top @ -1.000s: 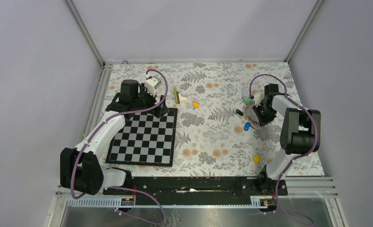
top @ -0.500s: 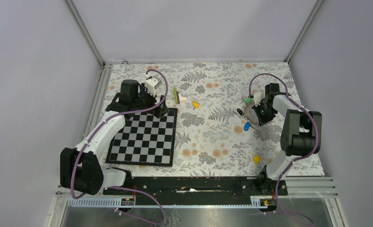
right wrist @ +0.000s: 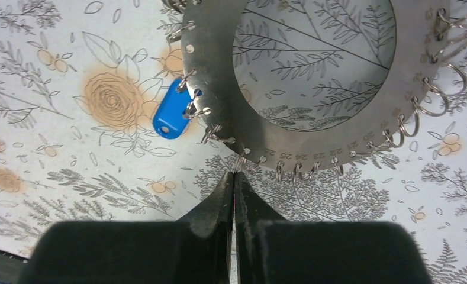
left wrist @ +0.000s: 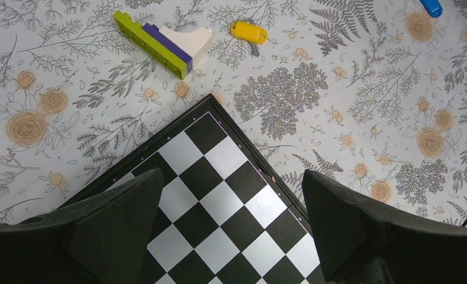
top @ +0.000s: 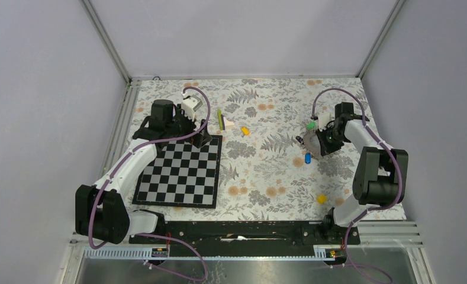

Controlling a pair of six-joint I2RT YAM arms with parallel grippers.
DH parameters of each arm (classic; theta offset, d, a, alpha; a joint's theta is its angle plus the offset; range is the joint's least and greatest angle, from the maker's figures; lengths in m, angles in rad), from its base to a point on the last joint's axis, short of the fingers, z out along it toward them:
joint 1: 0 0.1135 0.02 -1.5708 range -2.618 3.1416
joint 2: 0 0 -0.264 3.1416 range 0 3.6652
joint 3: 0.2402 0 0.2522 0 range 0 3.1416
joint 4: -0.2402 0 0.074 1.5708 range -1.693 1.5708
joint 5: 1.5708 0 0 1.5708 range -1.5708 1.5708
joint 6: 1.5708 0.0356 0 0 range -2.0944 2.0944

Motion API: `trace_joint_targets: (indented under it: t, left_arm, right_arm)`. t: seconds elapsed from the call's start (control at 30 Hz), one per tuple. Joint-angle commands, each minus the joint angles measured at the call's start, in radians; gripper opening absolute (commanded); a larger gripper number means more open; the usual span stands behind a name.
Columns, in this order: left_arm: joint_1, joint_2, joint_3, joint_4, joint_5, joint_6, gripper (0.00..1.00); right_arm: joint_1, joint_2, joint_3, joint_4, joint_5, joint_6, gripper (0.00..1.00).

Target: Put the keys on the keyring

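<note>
R pincer (right wrist: 234, 177) clenched, fingers pressed flat together w/ no gap; tips sit right at a small split ring (right wrist: 241, 160) on the near rim of the keyring (right wrist: 210, 77). Can't tell whether that ring is actually nipped. Keyring = flat grey metal band w/ numbered holes and many small split rings round its edge, at the R side of the floral surface (top: 266, 171). Blue key (right wrist: 171, 113) just beside the keyring's outer rim, one end hidden behind the band. Green key (top: 310, 125) on the far side of the keyring, next to the R wrist. Yellow key (left wrist: 248, 31) mid-surface, well apart from the keyring, near a green/purple/white brick strip (left wrist: 160, 41). Another yellow object (top: 321, 199) near the R arm base. L pincer (left wrist: 231, 177) released, fingers spread wide, grasping nothing, above the far corner of the chessboard (left wrist: 219, 236).
</note>
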Motion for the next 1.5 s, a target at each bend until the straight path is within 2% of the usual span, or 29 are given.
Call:
trace_joint_targets:
  t: [0.0, 0.27, 0.43, 0.77, 1.07, 1.33, 1.47]
  left_arm:
    - [-0.007, -0.012, 0.027, 0.02, 0.048, 0.0, 0.99]
    - [-0.102, 0.022, 0.045, 0.03, 0.043, 0.035, 0.93]
    - [-0.165, 0.051, 0.093, 0.03, 0.103, 0.07, 0.92]
    - [-0.258, 0.178, 0.355, -0.027, 0.191, 0.105, 0.91]
    - [-0.329, 0.304, 0.564, -0.07, 0.278, 0.118, 0.82]
    - [-0.367, 0.326, 0.568, -0.07, 0.416, 0.217, 0.7]
    - [-0.398, 0.345, 0.59, -0.07, 0.454, 0.202, 0.59]
  right_arm:
    - [-0.005, -0.049, 0.035, -0.048, -0.094, -0.014, 0.0]
    - [-0.005, -0.106, 0.104, -0.115, -0.217, -0.039, 0.0]
    - [-0.003, -0.172, 0.14, -0.169, -0.307, -0.103, 0.0]
    - [0.065, -0.259, 0.222, -0.213, -0.507, -0.149, 0.0]
    - [0.216, -0.277, 0.278, -0.143, -0.637, -0.113, 0.0]
    - [0.265, -0.3, 0.246, 0.047, -0.807, -0.003, 0.0]
    - [0.284, -0.337, 0.202, 0.163, -0.869, 0.08, 0.0]
